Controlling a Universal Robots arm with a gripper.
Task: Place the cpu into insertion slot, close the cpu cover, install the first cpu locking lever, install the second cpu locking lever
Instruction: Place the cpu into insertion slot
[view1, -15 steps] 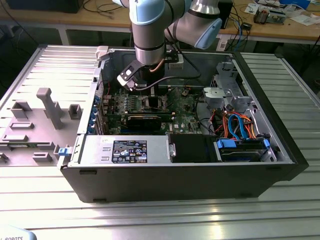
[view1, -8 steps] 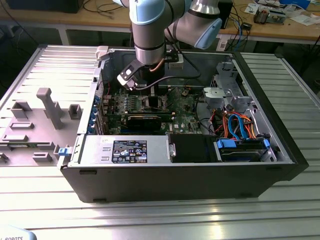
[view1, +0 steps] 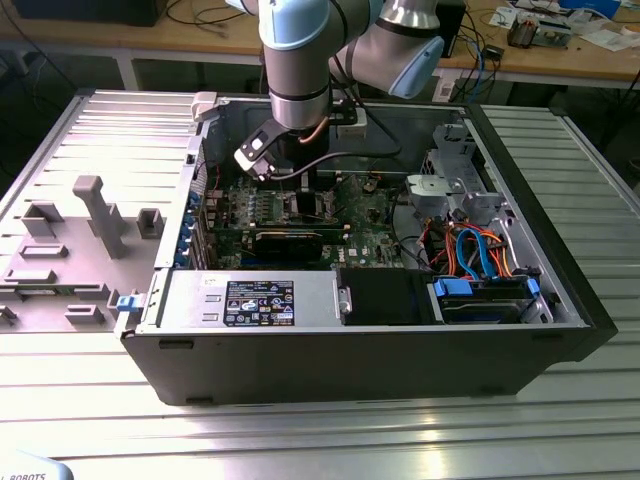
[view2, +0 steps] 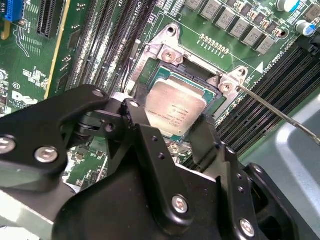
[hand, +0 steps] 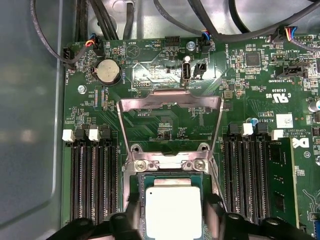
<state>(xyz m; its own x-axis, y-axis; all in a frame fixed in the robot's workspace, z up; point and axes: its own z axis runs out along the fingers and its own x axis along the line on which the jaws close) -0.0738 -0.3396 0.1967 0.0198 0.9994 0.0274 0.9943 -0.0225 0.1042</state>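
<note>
While in insertion slot, cpu with print.

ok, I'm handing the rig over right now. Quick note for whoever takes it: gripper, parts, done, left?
Gripper: down inside the case, right at the cpu; whether it grips can't be told.
Cpu: lies in the insertion slot and looks level.
Cpu cover: open, swung back away from the socket.
Locking lever: thin rod beside the socket, unlatched.
Done: cpu in the slot, by the look of it.
Left: close the cover, latch both levers.
</note>
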